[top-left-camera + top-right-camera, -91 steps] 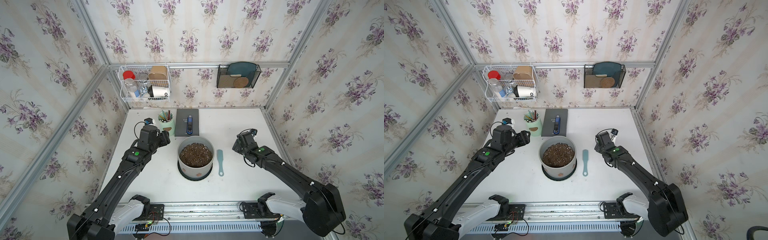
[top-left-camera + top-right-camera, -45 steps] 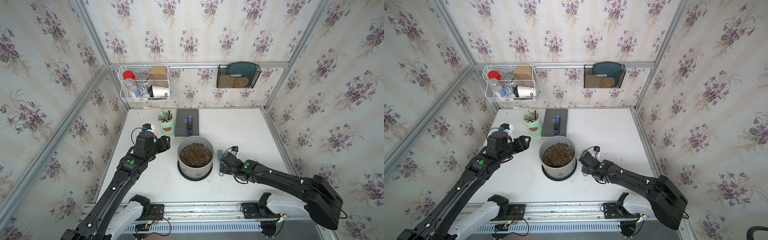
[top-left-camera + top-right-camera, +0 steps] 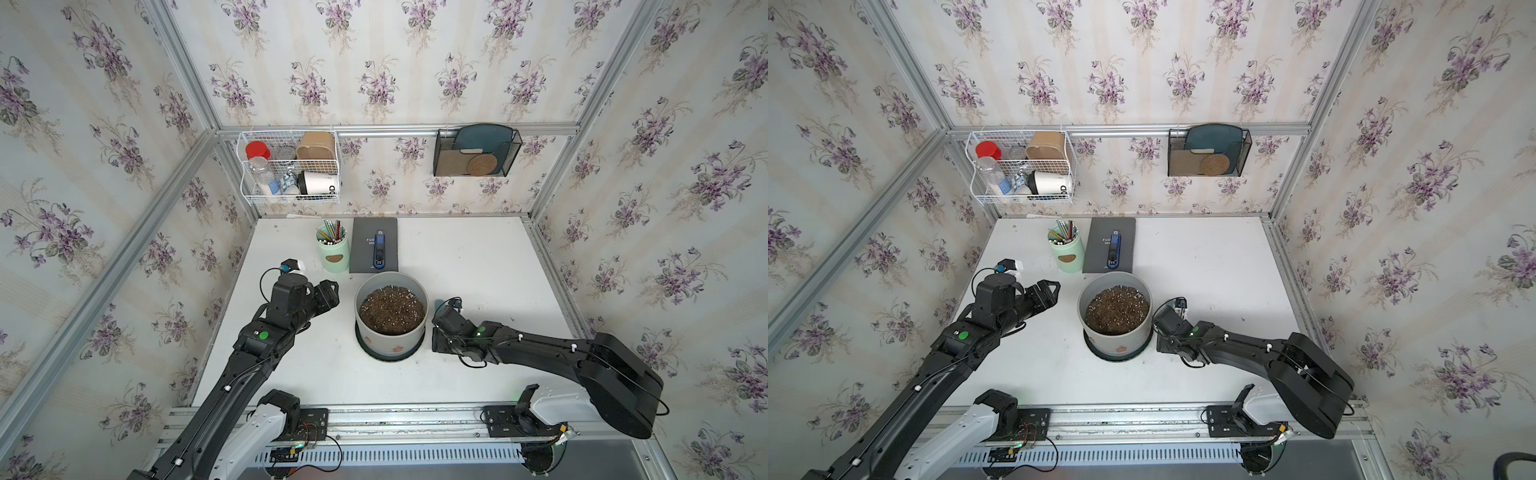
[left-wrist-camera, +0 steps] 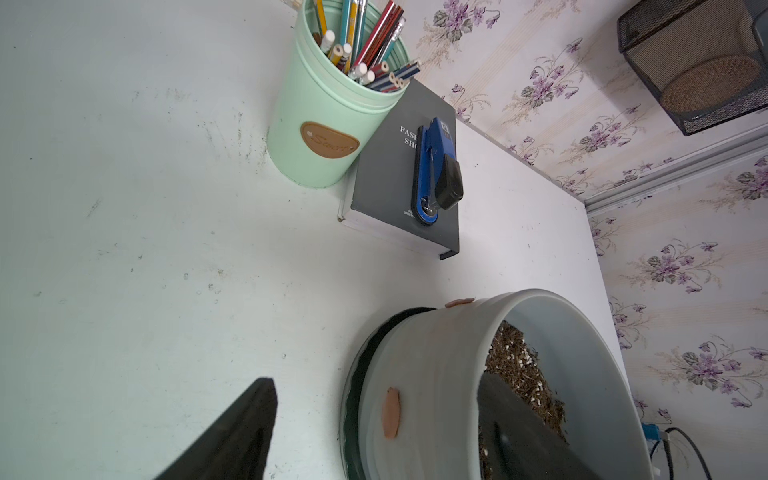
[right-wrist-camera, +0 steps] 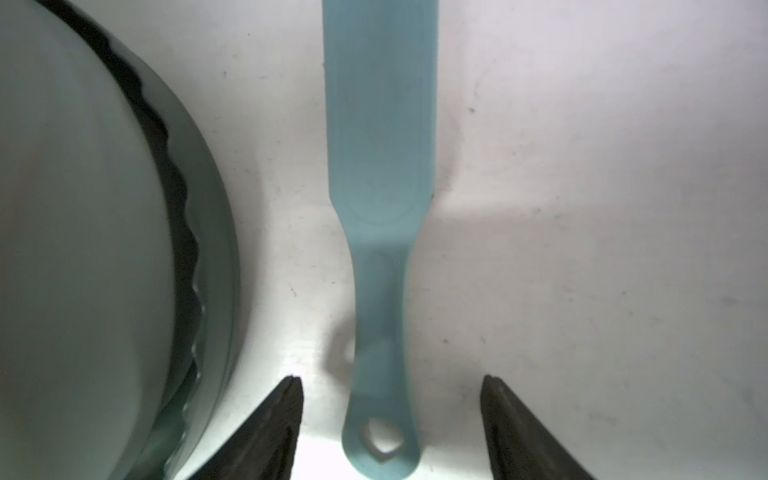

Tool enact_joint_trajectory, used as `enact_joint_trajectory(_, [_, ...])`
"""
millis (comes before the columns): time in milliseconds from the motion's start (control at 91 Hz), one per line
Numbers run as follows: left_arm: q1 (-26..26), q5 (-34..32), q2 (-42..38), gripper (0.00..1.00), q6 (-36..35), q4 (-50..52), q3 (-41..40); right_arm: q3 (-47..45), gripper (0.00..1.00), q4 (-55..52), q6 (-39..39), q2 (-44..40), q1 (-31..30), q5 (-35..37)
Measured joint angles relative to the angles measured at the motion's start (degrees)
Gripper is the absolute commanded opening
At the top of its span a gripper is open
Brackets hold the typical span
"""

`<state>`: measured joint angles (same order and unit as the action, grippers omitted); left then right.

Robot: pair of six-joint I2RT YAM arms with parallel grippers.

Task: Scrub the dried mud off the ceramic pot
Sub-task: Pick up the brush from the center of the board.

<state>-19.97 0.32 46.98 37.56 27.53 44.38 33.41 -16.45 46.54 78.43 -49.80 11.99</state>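
Lowering beside ceramic pot (image 3: 390,347), right tool (image 5: 390,379) now straddling brush handle (image 5: 380,291)

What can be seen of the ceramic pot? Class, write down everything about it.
The ceramic pot is a wide, pale grey-white cylinder with a smooth, glazed-looking wall, standing upright near the middle of the table. Dark speckled soil fills it only to well below the rim. It sits in a black saucer with a wavy edge. Small flat reddish-brown motifs decorate its outer wall.

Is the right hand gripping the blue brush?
No, the right hand is open, its fingers standing clear on either side of the brush handle.
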Motion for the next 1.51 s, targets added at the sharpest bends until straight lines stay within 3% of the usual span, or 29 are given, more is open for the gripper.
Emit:
enact_joint_trajectory(407, [0.1, -0.2, -0.2, 0.77, 0.1, -0.3, 0.1, 1.4, 0.69, 3.2, 0.3, 3.5, 0.0, 1.5])
enact_joint_trajectory(703, [0.0, 0.3, -0.8, 0.77, 0.2, -0.6, -0.4, 5.2, 0.49, 0.8, 0.1, 7.9, 1.5, 4.3])
enact_joint_trajectory(890, [0.0, 0.9, -1.4, 0.77, 0.2, -0.7, -0.3, 5.6, 0.3, 0.8, 0.2, 8.6, 1.6, 4.9])
enact_joint_trajectory(1099, [0.0, 2.4, -1.2, 0.78, 0.2, -1.1, 0.9, 4.8, 0.22, -1.9, 0.4, 7.2, 1.6, 6.0])
enact_joint_trajectory(1220, [0.0, 2.9, -1.1, 0.79, 0.2, -1.2, 1.9, 4.3, 0.11, -2.5, 1.1, 6.9, 1.6, 7.5])
enact_joint_trajectory(1341, [0.0, 3.7, -1.0, 0.83, 0.2, -1.3, 3.0, 4.0, 0.0, -4.5, 1.2, 5.5, 1.5, 8.5])
enact_joint_trajectory(1418, [0.0, 4.2, -0.5, 0.93, 0.0, -1.3, 4.3, 4.0, 0.0, -6.8, 1.2, 3.0, 1.7, 8.9])
enact_joint_trajectory(1506, [0.0, 5.4, 0.5, 0.94, -0.4, -1.3, 7.0, 5.4, 0.0, -9.5, 0.2, -2.1, 2.2, 9.6])
